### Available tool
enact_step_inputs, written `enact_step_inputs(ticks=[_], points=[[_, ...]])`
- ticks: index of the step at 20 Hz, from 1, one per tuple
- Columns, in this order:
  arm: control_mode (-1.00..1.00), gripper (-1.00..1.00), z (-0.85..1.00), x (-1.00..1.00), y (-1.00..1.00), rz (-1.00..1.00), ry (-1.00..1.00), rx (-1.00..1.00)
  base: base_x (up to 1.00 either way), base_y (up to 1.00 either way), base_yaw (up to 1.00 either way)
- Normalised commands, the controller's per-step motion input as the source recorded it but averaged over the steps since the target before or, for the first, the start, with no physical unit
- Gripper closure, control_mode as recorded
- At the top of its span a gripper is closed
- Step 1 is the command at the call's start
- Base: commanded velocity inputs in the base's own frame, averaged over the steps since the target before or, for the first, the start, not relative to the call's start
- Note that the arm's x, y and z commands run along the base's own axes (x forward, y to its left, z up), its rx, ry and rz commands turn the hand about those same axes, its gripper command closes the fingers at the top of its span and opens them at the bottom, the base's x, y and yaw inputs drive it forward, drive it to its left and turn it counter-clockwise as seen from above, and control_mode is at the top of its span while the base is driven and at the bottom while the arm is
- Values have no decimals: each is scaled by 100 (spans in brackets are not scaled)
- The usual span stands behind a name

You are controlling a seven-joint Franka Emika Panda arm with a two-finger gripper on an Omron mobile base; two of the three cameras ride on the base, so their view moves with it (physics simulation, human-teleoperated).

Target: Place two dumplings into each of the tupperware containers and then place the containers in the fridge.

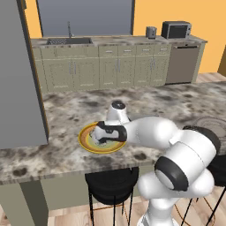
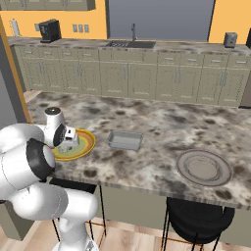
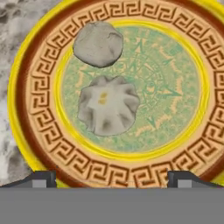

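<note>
Two dumplings [image 3: 107, 109] sit close together on a yellow patterned plate [image 3: 183, 144] at the marbled tabletop [image 2: 162, 122] edge, gripper [image 3: 111, 177] wide open and empty just above them, one tupperware container [image 2: 125, 140] empty beside the plate.

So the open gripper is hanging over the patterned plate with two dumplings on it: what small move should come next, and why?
Probably move across until the pleated dumpling is between the fingers, then lower. The gripper is open above the yellow plate, holding nothing, and that dumpling lies nearest the line between its fingertips; the other dumpling sits farther off.
</note>
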Motion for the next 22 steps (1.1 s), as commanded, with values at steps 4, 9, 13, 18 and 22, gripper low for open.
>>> enact_step_inputs(ticks=[4,9,13,18,22], points=[[-100,-100,-39,39,10,0,3,0,0,0,0],[-100,-100,-29,36,5,0,0,0,0,0,0],[-100,-100,-31,35,25,0,3,0,0,0,0],[-100,-100,-22,29,21,0,5,0,0,0,0],[-100,100,-20,20,17,0,4,0,0,0,0]])
